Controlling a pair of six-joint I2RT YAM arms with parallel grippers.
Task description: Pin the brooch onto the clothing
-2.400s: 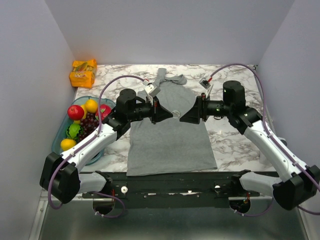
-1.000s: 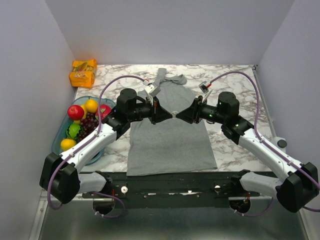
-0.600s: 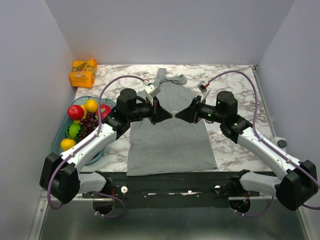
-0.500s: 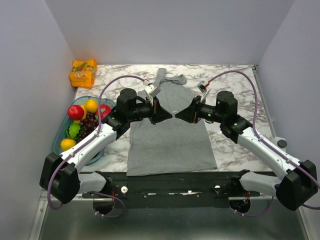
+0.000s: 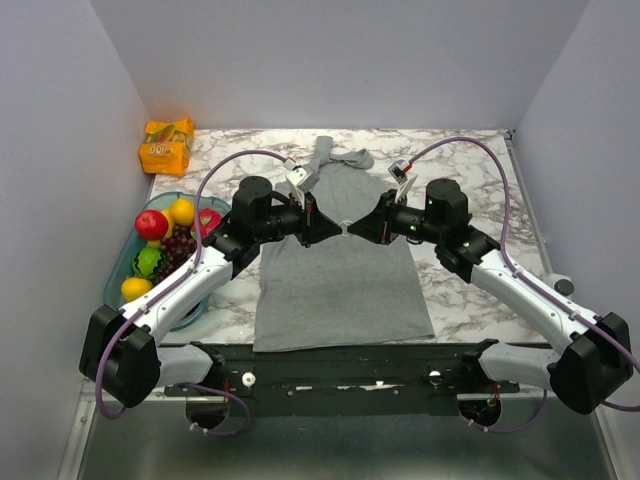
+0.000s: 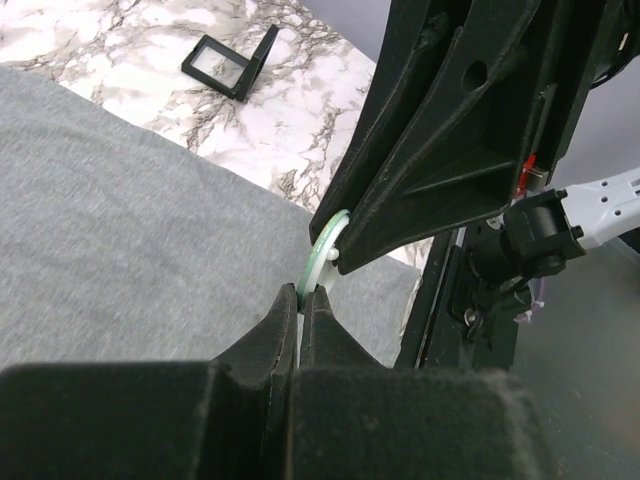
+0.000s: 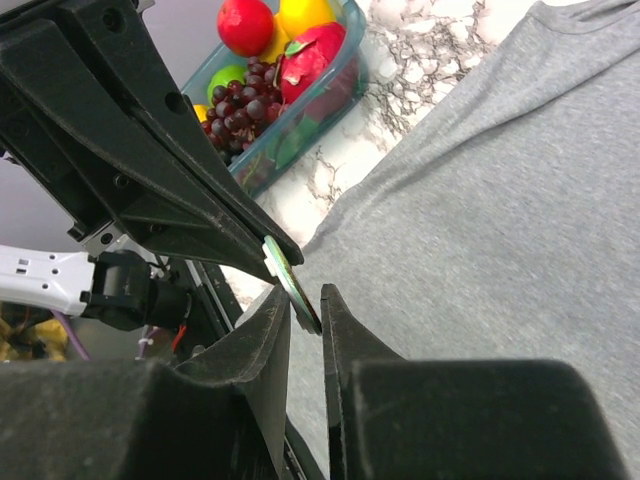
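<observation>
The brooch (image 5: 345,228) hangs edge-on above the chest of the grey clothing (image 5: 340,285), which lies flat on the marble table. My left gripper (image 5: 337,228) comes at it from the left and is shut on its rim. In the left wrist view, the green-edged brooch (image 6: 322,250) sticks out of the closed left gripper (image 6: 300,293). My right gripper (image 5: 353,228) meets it from the right. In the right wrist view, the brooch (image 7: 290,280) slants across the narrow gap of the right gripper (image 7: 306,295), pinched between both fingers. The clothing (image 7: 500,200) lies below.
A teal bowl of fruit (image 5: 124,262) stands at the left table edge, and its rim (image 7: 262,138) also shows in the right wrist view. An orange packet (image 5: 166,145) lies at the back left. A small black case (image 6: 232,62) stands open on the marble beyond the top.
My right arm has moved left to the brooch, and its jaws have narrowed around it. The left arm has held still with the brooch.
</observation>
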